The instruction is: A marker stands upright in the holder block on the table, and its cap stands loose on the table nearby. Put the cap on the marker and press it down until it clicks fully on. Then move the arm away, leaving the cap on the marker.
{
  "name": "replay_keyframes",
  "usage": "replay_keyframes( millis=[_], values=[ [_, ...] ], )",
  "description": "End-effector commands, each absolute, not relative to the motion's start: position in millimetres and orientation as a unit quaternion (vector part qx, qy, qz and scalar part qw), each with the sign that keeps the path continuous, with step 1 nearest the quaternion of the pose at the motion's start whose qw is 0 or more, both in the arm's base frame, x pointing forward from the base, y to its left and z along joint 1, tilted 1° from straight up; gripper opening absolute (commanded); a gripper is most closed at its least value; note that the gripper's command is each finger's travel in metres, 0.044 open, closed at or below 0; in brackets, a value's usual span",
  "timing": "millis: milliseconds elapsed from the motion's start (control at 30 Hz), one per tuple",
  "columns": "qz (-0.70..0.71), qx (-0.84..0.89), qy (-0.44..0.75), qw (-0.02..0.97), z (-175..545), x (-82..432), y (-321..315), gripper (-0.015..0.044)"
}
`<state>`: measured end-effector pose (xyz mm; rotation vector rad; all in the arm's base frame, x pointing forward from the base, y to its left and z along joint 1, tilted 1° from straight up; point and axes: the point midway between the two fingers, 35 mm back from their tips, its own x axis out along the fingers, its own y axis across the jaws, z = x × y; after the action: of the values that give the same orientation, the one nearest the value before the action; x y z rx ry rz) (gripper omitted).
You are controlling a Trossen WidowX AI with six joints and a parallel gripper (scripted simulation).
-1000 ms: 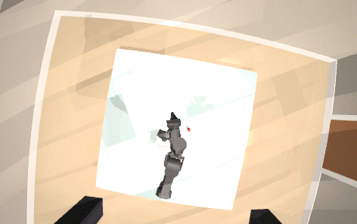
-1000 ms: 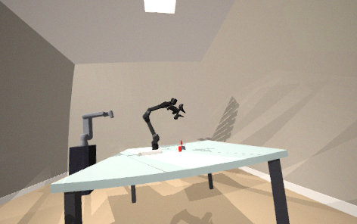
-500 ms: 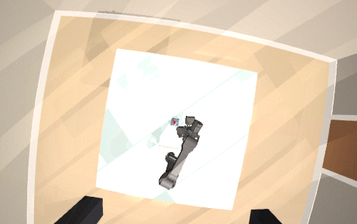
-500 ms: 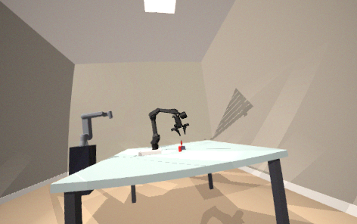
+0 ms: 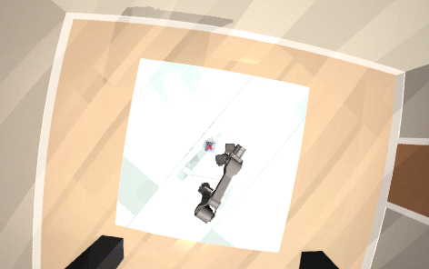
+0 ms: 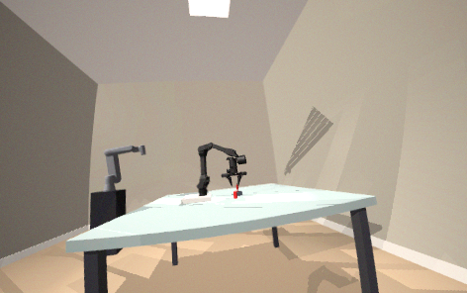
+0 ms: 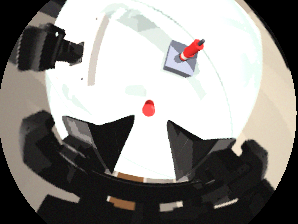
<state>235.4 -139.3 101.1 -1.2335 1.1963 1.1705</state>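
The marker [image 5: 209, 147] [image 6: 236, 187] [image 7: 192, 50] is red with a dark tip pointing up. It stands in the small grey-blue holder block [image 5: 213, 150] [image 6: 239, 193] [image 7: 177, 69]. The red cap [image 6: 235, 194] [image 7: 148, 108] stands loose on the table, apart from the block; in the top view it is hidden under the gripper. My gripper [image 5: 225, 154] [image 6: 234, 185] [image 7: 150, 120] points down, partly open and empty, above the cap. In the wrist view the cap shows just beyond the gap between the fingertips.
A low pale strip [image 6: 196, 200] [image 7: 98, 50] lies on the pale table [image 5: 182, 100] [image 6: 163, 230], near the arm's base [image 6: 202, 187]. In the exterior view another grey arm [image 6: 113, 165] stands on a black pedestal at the left, beyond the table.
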Motion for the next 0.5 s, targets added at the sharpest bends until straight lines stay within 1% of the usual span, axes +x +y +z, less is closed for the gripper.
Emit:
replay_keyframes(
  millis=[0,467],
  values=[
    [0.486,-0.512,0.498,0.504,92,233,-140,0.0240],
    [0.486,-0.512,0.498,0.504,68,233,-141,0.0240]
  ],
)
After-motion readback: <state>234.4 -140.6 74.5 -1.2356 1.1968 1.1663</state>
